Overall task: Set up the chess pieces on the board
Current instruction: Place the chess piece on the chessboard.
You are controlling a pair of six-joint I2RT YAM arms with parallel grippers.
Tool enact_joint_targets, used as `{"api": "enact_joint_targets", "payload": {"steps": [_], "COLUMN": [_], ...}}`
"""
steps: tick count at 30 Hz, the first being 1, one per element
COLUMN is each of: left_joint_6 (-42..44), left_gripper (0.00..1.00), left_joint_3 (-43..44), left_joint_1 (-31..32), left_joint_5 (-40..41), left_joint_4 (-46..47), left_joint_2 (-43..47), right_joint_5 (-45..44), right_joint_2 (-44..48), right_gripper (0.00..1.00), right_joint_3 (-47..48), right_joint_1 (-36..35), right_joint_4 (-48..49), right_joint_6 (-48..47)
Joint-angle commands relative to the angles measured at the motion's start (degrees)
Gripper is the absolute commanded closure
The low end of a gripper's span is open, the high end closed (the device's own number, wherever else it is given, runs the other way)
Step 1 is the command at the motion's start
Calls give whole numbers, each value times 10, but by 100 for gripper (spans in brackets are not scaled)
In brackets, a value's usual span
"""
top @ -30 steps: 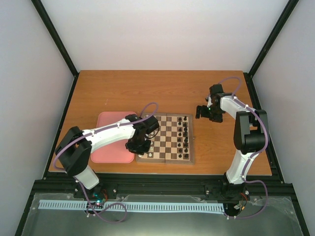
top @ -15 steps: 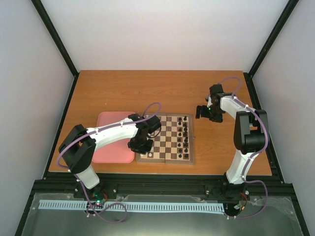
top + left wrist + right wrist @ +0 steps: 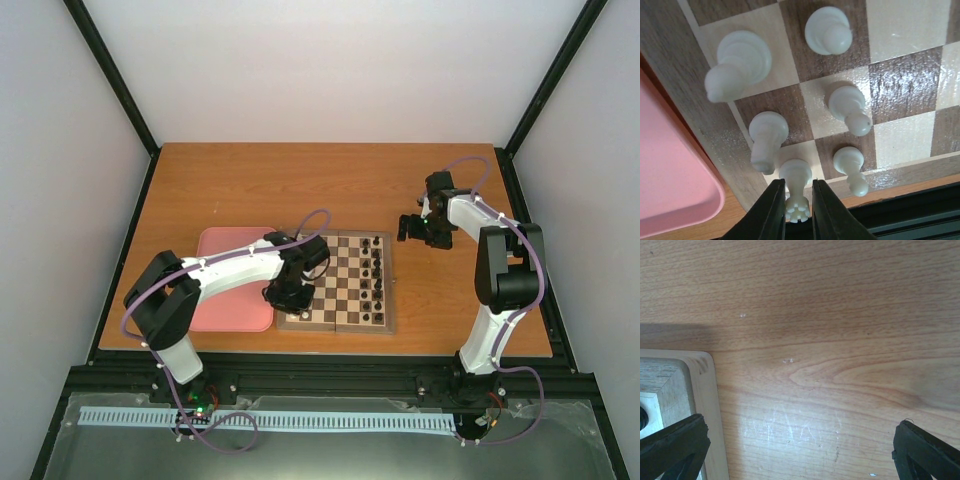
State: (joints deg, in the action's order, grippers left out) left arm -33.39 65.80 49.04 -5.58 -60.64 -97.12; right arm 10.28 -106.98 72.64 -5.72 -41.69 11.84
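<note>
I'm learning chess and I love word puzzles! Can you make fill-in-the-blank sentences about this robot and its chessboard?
1. The tray beside the board is ___.
2. The left gripper has its fingers on either side of a ___ rook.
3. Seen from above, the black pieces line the board's ___ side.
4. The right gripper hangs over the table, jaws ___.

Missing words: pink, white, right, open.
</note>
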Motion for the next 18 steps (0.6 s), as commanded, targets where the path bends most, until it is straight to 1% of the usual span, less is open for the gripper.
{"api": "enact_joint_targets", "payload": {"steps": [1, 18], "left_joint_6": [16, 1], "left_gripper": [83, 83], "left_joint_3": [18, 7], "left_joint_1": [8, 8], "left_joint_5": [-17, 3], "left_joint_4": [14, -2], "left_joint_2": [-1, 24], "right_joint_5": [-1, 2], "right_joint_2": [9, 9], "right_gripper": [0, 0], "right_joint_3": [1, -1], "right_joint_1": [4, 4], "right_joint_4": [6, 8], "right_joint_6": [-1, -1]}}
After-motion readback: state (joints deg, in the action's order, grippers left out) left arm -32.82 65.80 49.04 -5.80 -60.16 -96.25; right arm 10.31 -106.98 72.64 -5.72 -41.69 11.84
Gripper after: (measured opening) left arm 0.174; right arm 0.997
